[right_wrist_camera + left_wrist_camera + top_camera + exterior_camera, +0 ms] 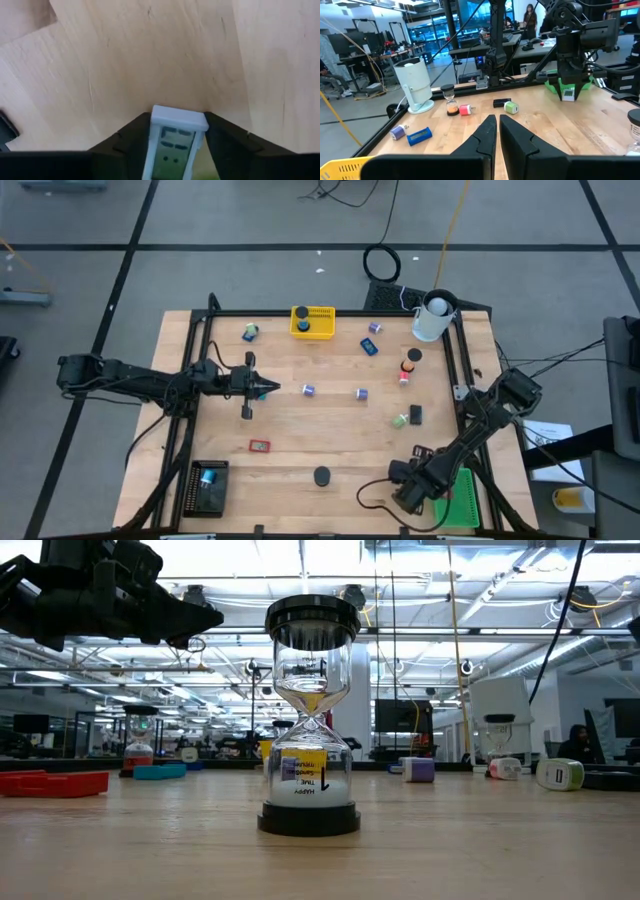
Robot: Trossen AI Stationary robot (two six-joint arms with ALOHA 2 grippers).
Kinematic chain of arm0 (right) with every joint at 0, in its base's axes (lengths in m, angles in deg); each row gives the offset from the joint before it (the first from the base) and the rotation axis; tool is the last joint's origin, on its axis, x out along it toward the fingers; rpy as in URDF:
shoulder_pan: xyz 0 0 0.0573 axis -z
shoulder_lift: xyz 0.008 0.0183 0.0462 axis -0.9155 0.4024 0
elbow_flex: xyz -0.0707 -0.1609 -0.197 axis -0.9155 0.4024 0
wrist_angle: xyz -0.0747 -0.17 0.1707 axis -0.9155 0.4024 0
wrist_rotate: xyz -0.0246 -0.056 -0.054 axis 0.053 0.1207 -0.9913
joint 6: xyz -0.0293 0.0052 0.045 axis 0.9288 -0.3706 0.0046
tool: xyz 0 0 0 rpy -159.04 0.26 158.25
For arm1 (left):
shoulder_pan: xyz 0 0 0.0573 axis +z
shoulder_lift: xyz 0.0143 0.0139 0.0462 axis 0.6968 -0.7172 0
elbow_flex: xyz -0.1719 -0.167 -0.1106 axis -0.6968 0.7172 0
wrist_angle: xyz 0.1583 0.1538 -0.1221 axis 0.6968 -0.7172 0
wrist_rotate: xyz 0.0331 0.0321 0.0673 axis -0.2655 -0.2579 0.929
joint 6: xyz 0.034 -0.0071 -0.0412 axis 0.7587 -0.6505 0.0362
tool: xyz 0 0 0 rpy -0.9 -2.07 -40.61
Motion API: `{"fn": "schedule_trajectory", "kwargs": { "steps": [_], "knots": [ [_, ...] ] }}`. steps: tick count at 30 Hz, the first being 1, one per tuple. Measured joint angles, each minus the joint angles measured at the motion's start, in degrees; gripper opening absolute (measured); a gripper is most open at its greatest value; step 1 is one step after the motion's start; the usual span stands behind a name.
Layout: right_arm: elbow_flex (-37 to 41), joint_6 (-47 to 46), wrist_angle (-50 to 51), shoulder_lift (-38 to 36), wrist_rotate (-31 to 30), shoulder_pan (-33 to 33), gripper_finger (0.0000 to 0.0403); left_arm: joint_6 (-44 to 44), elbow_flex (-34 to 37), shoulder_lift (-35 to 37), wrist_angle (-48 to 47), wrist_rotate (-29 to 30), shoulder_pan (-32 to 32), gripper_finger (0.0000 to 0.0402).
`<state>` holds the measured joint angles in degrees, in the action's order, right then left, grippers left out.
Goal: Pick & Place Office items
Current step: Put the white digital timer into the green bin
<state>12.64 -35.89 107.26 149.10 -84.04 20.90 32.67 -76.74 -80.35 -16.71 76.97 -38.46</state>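
Sprawling across the high view, the wooden table (300, 430) is carrying three mesh trays: the green tray (468, 502) at 5 o'clock, the black tray (196, 492) at 7 o'clock and the yellow tray (322, 328) at 12 o'clock. The white cup (430, 320) is standing at 1 o'clock. An hourglass (311, 715) is standing near the front edge at 6 o'clock, filling the low view and blocking much of what lies behind it.

The left gripper (270, 389) is hovering over the table's left-centre with its fingers pressed together, holding nothing. The right gripper (568, 86) is hanging at the green tray's edge, pinching a white block (176, 142) with a small display between its two fingers.

Other office items are lying loose, well apart from both claws: a blue block (369, 346) at 1 o'clock, a red block (259, 446) at 7 o'clock, two purple blocks (308, 390) near the centre, just to 3 o'clock of the left claw, and a green-and-white block (400, 420) beside a black block (415, 414) at 4 o'clock.
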Motion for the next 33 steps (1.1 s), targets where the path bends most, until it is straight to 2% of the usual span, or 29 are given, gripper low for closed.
{"fn": "schedule_trajectory", "kwargs": {
  "steps": [3,8,13,19,22,27,33],
  "knots": [
    [0.0,1.7,-1.2,-0.1,-1.0,0.8,0.0151,-0.1,0.0,0.0,0.0,0.0,0.0,0.0031],
    [0.0,5.3,-3.0,-0.1,-1.1,2.6,0.0154,-0.1,0.0,0.0,0.0,0.0,0.0,0.0031],
    [0.0,13.0,-5.4,-0.1,-1.1,5.8,0.0173,-0.1,0.0,0.0,0.0,0.0,0.0,0.0031],
    [0.0,20.6,-8.3,-0.1,-1.2,9.8,0.0169,-0.1,0.0,0.0,0.0,0.0,0.0,0.0031],
    [0.0,20.6,-8.2,-0.1,-1.3,10.3,0.0181,0.1,0.0,0.0,0.0,0.0,0.0,0.0031],
    [0.0,17.9,-7.9,-0.1,-1.2,10.1,0.0228,0.1,0.0,0.0,0.0,0.0,0.0,0.0031],
    [-2.3,11.8,-1.7,-0.1,-1.8,8.5,0.0269,0.0,0.0,0.0,0.0,0.0,0.0,0.0031]
  ]
}}
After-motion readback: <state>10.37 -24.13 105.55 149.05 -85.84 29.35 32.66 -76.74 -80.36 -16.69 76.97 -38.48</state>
